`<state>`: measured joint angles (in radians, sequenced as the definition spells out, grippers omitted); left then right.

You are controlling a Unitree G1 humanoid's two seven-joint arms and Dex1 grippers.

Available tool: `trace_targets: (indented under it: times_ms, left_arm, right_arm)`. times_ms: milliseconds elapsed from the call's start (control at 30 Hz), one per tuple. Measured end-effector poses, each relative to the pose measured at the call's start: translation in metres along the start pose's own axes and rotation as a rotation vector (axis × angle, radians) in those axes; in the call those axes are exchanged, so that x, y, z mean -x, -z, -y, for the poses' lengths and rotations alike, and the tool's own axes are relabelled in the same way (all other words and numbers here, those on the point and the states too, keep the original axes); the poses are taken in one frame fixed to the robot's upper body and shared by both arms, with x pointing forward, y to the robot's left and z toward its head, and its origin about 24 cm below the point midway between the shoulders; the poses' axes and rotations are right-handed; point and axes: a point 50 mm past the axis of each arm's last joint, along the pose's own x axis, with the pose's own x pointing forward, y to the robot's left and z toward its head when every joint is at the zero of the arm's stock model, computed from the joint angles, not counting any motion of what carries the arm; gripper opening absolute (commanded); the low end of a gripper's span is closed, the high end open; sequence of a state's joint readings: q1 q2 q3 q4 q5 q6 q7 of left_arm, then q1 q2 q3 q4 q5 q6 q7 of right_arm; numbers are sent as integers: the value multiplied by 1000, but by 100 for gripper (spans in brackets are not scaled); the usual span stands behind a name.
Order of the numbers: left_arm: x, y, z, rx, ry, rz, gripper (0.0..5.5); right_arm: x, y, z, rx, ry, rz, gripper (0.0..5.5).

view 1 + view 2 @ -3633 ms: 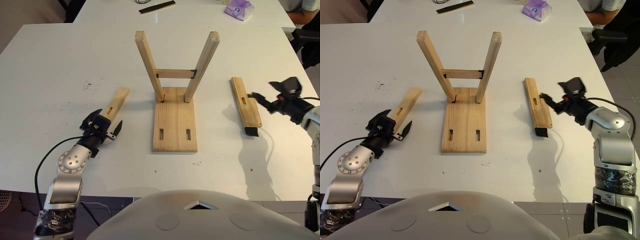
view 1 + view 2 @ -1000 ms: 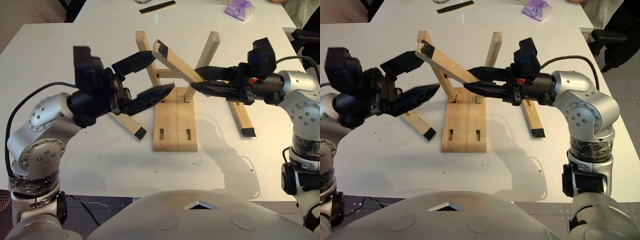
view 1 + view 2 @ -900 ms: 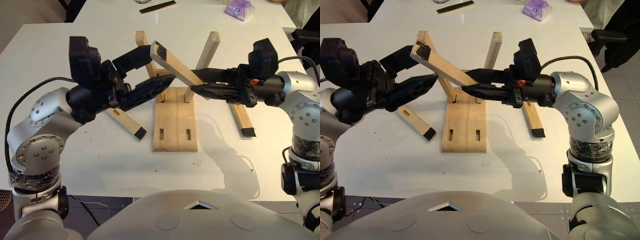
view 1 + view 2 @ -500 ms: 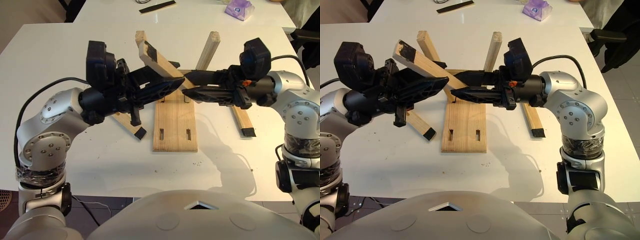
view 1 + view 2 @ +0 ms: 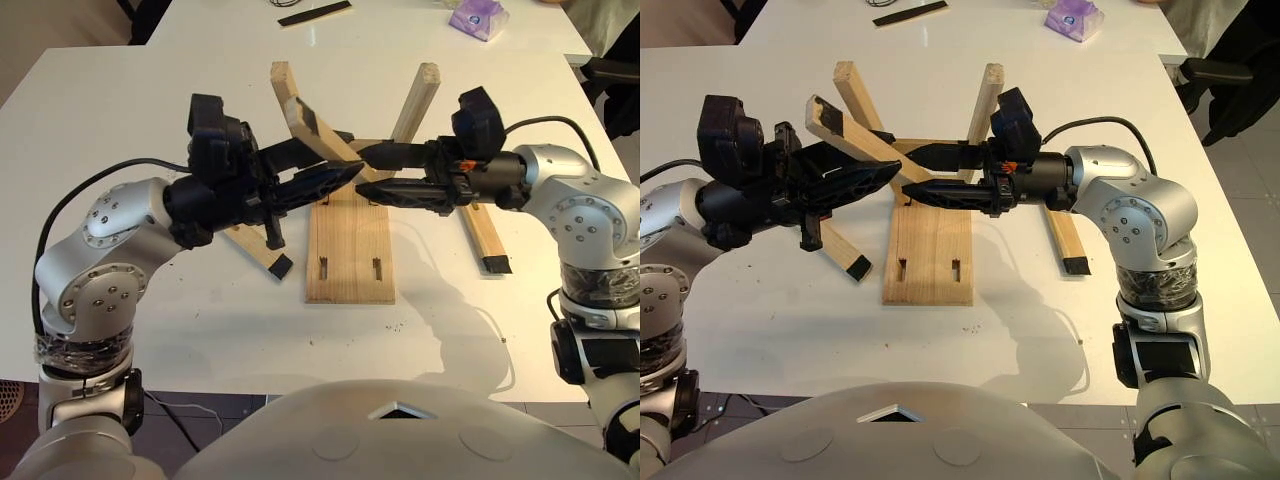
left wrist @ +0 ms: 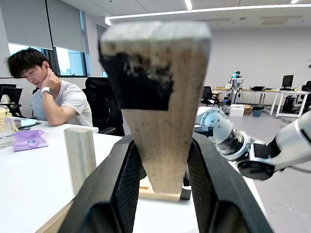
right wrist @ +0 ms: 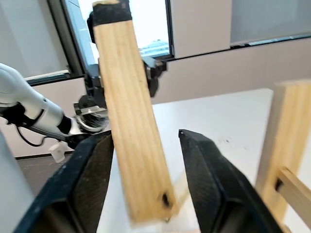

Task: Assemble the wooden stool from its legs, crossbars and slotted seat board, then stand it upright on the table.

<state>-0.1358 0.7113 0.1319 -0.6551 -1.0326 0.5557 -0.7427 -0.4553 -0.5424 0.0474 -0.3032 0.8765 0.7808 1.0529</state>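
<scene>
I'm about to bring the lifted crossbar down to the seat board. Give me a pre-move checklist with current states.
1. Left gripper grips the lifted crossbar: jaws press both its sides. Ok.
2. Right gripper clamped on the same crossbar: jaws straddle its end with a gap on one side. Not ok.
3. Seat board has free slots: the two near slots are empty. Ok.
4. Fitted legs fully seated in the far slots: cannot tell.
5. Left loose leg and right loose leg clear of the board: each lies flat, apart from it. Ok.
</scene>
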Motion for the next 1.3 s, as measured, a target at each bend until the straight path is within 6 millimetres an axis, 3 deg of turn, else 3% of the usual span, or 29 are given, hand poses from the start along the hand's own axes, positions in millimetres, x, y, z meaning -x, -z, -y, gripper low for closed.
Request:
trace_targets:
  times_ms: [100, 267, 367, 533, 733, 1300]
  left_arm:
    - [23, 10, -5, -41, -71, -129, 131]
    - [52, 5, -21, -113, -244, -186, 131]
    - [79, 19, -34, -144, -433, -325, 131]
    - [94, 37, -29, -127, -462, -448, 131]
    - [122, 57, -41, -65, -542, -472, 131]
    - [132, 83, -38, -44, -586, -443, 131]
  right_arm:
    - [15, 2, 1, 10, 73, -5, 233]
    - [28, 3, 1, 23, 175, 27, 233]
    - [35, 6, 1, 24, 240, 47, 233]
    - [36, 19, -7, 8, 282, 43, 233]
    - [30, 29, -6, 24, 313, 9, 233]
    - [26, 39, 3, -8, 334, 35, 233]
